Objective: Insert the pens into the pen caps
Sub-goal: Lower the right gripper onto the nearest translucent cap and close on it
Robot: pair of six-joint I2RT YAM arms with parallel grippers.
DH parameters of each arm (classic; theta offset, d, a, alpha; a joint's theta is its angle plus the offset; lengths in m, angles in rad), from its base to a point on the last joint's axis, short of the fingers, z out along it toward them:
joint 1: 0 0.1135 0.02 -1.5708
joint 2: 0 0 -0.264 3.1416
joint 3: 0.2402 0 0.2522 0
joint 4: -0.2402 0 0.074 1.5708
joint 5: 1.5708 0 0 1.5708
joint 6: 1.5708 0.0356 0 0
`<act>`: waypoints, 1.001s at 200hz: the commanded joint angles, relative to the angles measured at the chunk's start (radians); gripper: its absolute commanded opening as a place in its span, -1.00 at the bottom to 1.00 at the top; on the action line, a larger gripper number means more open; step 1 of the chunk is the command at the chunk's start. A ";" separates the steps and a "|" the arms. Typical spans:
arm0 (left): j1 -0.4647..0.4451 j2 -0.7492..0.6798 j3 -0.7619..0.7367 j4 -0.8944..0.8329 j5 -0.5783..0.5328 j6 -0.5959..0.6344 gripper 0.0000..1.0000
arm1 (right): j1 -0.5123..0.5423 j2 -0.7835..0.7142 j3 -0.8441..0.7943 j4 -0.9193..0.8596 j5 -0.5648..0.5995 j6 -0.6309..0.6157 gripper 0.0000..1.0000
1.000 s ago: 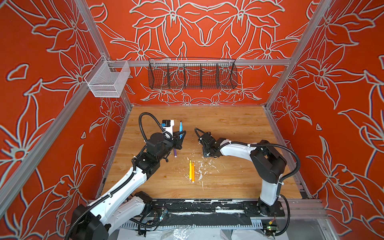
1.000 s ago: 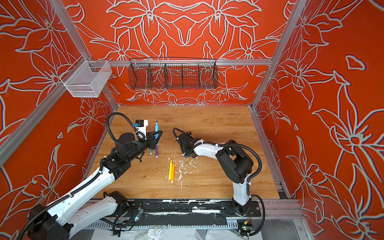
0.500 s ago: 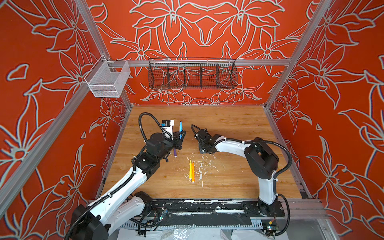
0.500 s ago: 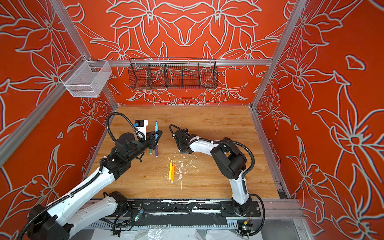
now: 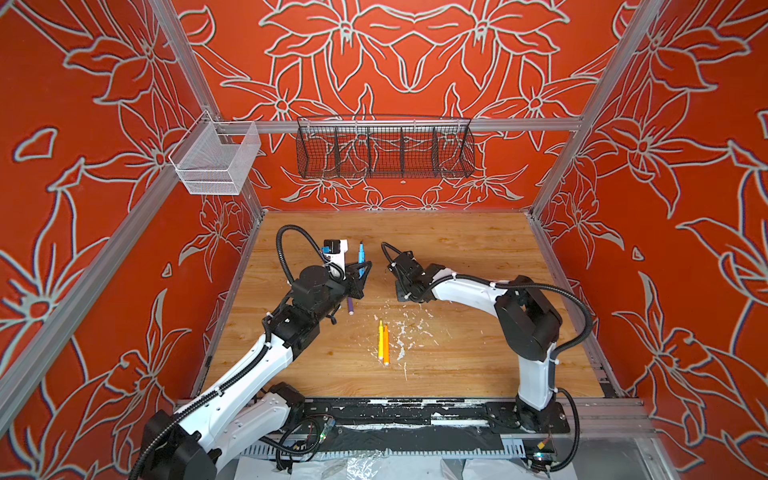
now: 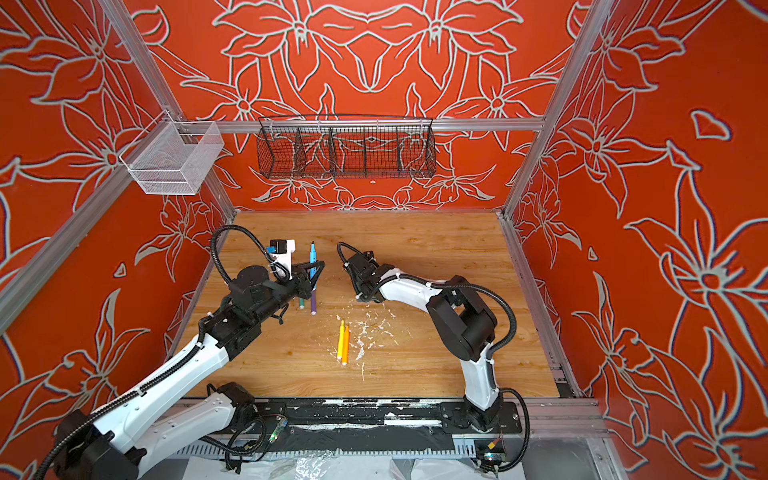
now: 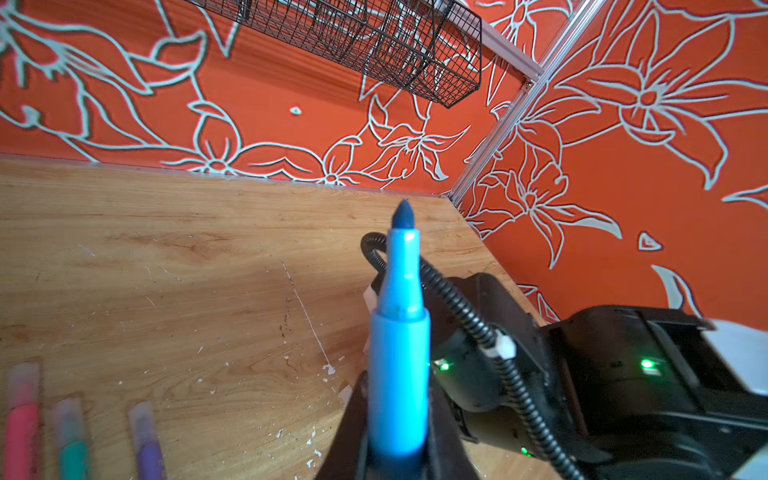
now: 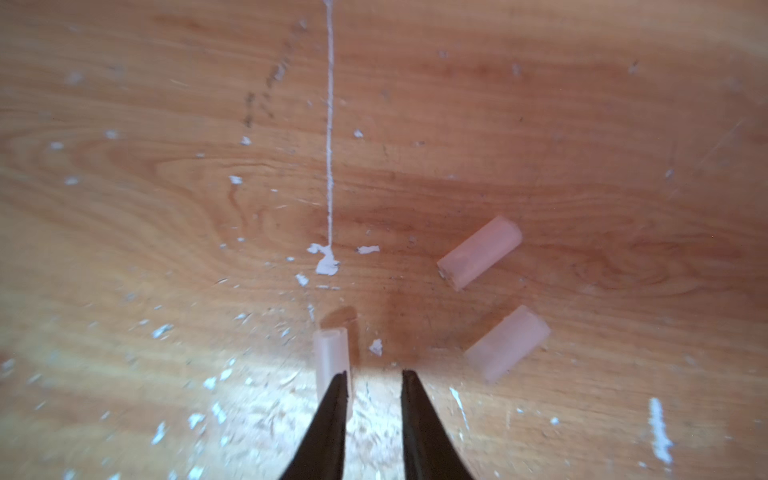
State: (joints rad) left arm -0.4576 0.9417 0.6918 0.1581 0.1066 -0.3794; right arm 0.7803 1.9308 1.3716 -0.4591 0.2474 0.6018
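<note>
1. L arm: the left gripper is clamping the blue pen by its lower barrel, jaws closed on it. The pen is standing roughly upright, left of table centre, with its bare dark tip uppermost. Probable reason: an exposed, raised tip is giving a cap a clear path on, and a low grip is leaving the upper barrel free.

2. R arm: the right gripper is hovering low over the table, right of centre, pointing down. The jaws are standing narrowly apart w/ nothing between them. One pen cap is lying just outside one fingertip, partly hidden by it, so it is not being gripped. Two more caps are lying flat close by, apart from each other.

3. Other pens: the purple pen and green pen are lying side by side below the L gripper. The pink-red pen is lying beside them. Their frosted ends suggest caps are on, but blur is preventing confirmation. The yellow pen and orange pen are lying parallel, touching, nearer the front.

4. Judgement: the R jaws are needing re-centring over the cap before closing.
</note>
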 commanded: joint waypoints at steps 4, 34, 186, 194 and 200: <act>0.000 -0.017 0.008 0.009 0.002 0.000 -1.00 | 0.004 -0.024 -0.004 -0.005 -0.038 -0.007 -0.38; 0.000 -0.017 0.008 0.009 0.002 -0.001 -1.00 | 0.012 0.026 0.042 -0.044 -0.041 -0.016 -0.29; 0.000 -0.018 0.008 0.008 0.002 0.000 -1.00 | 0.025 0.188 0.170 -0.168 -0.019 -0.044 -0.28; 0.000 -0.018 0.008 0.007 0.002 0.000 -1.00 | 0.025 0.197 0.179 -0.180 -0.017 -0.046 -0.30; 0.000 -0.018 0.008 0.007 0.002 0.000 -1.00 | 0.025 0.201 0.183 -0.185 -0.017 -0.047 -0.31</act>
State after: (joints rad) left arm -0.4576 0.9379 0.6914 0.1577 0.1066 -0.3790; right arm 0.7986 2.0998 1.5192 -0.5827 0.2031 0.5579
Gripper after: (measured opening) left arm 0.148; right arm 0.354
